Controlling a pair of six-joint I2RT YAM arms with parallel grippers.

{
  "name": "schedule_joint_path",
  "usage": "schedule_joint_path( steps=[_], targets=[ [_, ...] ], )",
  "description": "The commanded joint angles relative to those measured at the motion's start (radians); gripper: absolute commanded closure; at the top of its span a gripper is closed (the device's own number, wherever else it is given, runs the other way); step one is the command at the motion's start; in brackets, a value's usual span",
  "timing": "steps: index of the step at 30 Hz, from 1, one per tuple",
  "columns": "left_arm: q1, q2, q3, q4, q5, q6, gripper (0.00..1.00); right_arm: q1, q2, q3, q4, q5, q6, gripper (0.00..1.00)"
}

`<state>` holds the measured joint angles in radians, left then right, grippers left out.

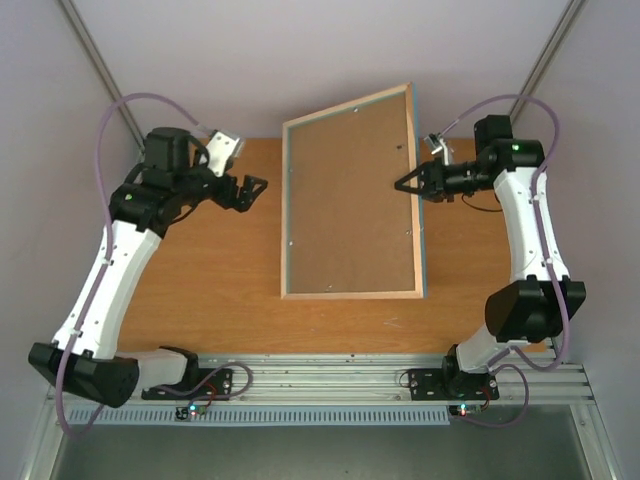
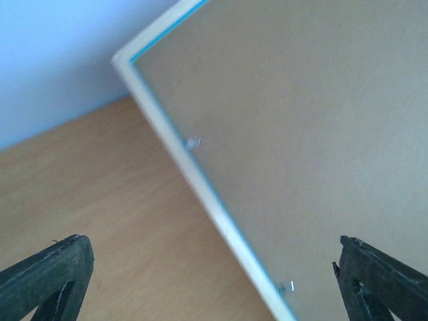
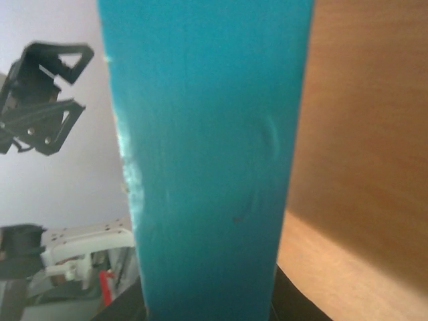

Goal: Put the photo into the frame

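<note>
two arms share this job. from above, my right gripper [image 1: 408, 186] pinches the right side of the frame [image 1: 350, 293] and holds it tipped up, back side showing, i think so it can be turned over. my left gripper [image 1: 258, 195] hangs near the other side, spread wide, not touching.

left wrist view: my fingers [image 2: 47, 281] stand wide apart, ready to catch the pale edge.

right wrist view: the blue edge sits tight in my jaws.

i cannot see the photo anywhere; maybe the brown board [image 1: 350, 190] hides it.
</note>
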<state>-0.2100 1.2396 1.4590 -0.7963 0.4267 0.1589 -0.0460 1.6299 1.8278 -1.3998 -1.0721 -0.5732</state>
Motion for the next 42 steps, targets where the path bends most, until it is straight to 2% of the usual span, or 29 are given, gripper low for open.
schedule_joint_path(
  steps=[1, 8, 14, 21, 27, 35, 42],
  targets=[
    [-0.12, 0.085, 0.141, 0.019, -0.162, 0.107, 0.01, 0.045, -0.118, -0.102, 0.21, -0.262, 0.112, 0.99],
    [-0.322, 0.245, 0.291, -0.027, -0.293, 0.268, 0.0, 0.134, -0.143, -0.307, 0.294, -0.262, 0.12, 0.99],
    [-0.405, 0.312, 0.254, 0.031, -0.357, 0.315, 0.01, 0.172, -0.151, -0.437, 0.329, -0.275, 0.072, 0.99],
    [-0.443, 0.402, 0.237, 0.113, -0.422, 0.269, 0.01, 0.198, -0.135, -0.542, 0.398, -0.295, 0.076, 0.99],
    [-0.463, 0.486, 0.267, 0.124, -0.411, 0.225, 0.01, 0.212, -0.139, -0.597, 0.463, -0.283, 0.118, 0.99],
    [-0.516, 0.521, 0.265, 0.13, -0.273, 0.216, 0.02, 0.215, -0.123, -0.634, 0.498, -0.275, 0.138, 0.99],
    [-0.546, 0.567, 0.277, 0.153, -0.294, 0.203, 0.05, 0.22, -0.114, -0.643, 0.506, -0.281, 0.143, 0.99]
  ],
)
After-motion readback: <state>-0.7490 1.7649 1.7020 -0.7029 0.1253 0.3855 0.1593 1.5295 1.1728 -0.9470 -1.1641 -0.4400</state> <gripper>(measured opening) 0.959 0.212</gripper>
